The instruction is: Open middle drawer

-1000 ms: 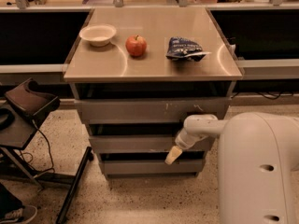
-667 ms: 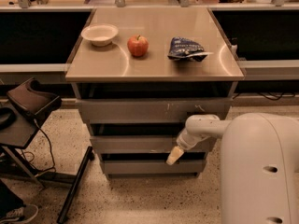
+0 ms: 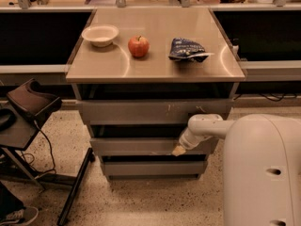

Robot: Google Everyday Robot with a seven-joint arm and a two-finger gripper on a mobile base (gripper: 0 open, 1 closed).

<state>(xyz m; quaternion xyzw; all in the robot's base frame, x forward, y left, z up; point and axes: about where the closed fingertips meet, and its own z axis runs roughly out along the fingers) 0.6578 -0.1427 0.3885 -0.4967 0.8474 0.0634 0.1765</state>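
Our gripper (image 3: 178,149), a pale tan tip on the white arm (image 3: 207,125), sits low at the right part of the wide, shallow grey metal middle drawer (image 3: 136,146), at the lower edge of its plain front. It is about half open and closing, but we cannot tell whether it touches the panel or hangs just before it.

The drawer front lies straight behind the gripper and runs away from it toward the picture's left, its long axis level. We judge the pull must come squarely outward toward the robot's white body (image 3: 261,173), across that axis, from a hold well off centre. With no handle, the grip probably depends on the panel's edge.

The front looks closed, between the taller scratched grey front (image 3: 150,112) above and the narrow grey front (image 3: 150,168) below. The white body stands to the right of the cabinet's lower right corner. On top stand a white bowl (image 3: 99,34), a red apple (image 3: 138,46) and a dark blue crinkled bag (image 3: 187,50).
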